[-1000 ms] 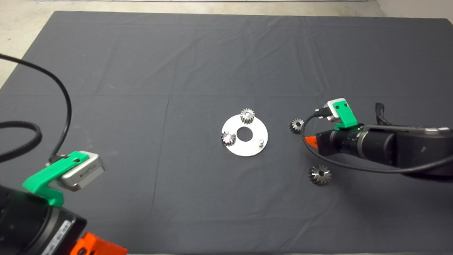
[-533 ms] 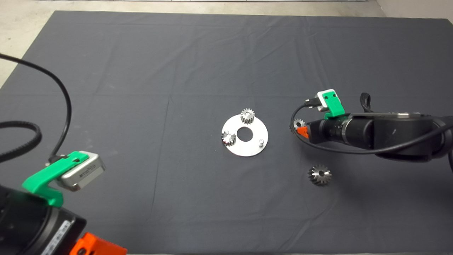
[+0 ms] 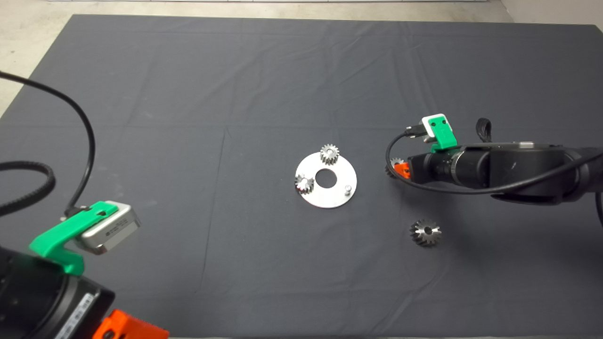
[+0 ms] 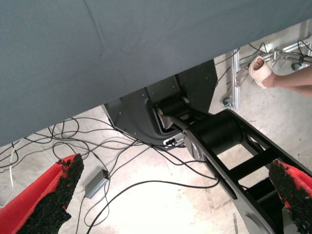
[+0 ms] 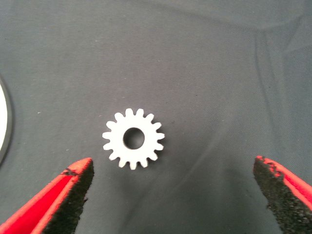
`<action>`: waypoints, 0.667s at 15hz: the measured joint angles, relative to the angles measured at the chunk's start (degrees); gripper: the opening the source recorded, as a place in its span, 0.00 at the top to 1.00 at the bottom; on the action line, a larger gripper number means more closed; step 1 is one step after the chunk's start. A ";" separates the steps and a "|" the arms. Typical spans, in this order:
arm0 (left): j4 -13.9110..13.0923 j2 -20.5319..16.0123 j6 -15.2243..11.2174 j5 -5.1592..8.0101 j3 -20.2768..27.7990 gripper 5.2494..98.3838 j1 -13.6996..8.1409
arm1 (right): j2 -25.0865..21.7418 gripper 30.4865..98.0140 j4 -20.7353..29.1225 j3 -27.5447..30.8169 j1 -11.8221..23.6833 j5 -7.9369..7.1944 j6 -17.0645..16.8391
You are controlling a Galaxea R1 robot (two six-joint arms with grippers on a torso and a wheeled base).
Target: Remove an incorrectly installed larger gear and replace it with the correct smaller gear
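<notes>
Dark mat (image 3: pixel 188 94) covers the table. Right gripper (image 5: pixel 173 195), fingers spread wide, hovers over the smaller gear (image 5: pixel 133 139), right of the round plate (image 3: pixel 330 195). Left gripper (image 4: pixel 170 195) is parked released, well left of that plate.

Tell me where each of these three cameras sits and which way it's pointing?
Head view: above the mat, looking down; both arms show, right gripper over the smaller gear.
Left wrist view: on the parked left arm, facing the floor beyond the mat; own open fingers and a person's foot.
Right wrist view: looking down between open fingers.
Shared: the smaller gear shows in head and right wrist views.
</notes>
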 measured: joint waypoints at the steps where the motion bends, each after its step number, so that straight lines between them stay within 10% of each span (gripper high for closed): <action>1: -0.01 0.00 -0.02 0.00 0.00 0.01 0.00 | 0.00 0.15 0.00 -0.05 0.02 0.00 0.00; 10: -0.01 0.02 -0.02 0.02 0.00 0.01 0.00 | 0.12 0.00 0.66 -1.18 0.28 0.34 0.05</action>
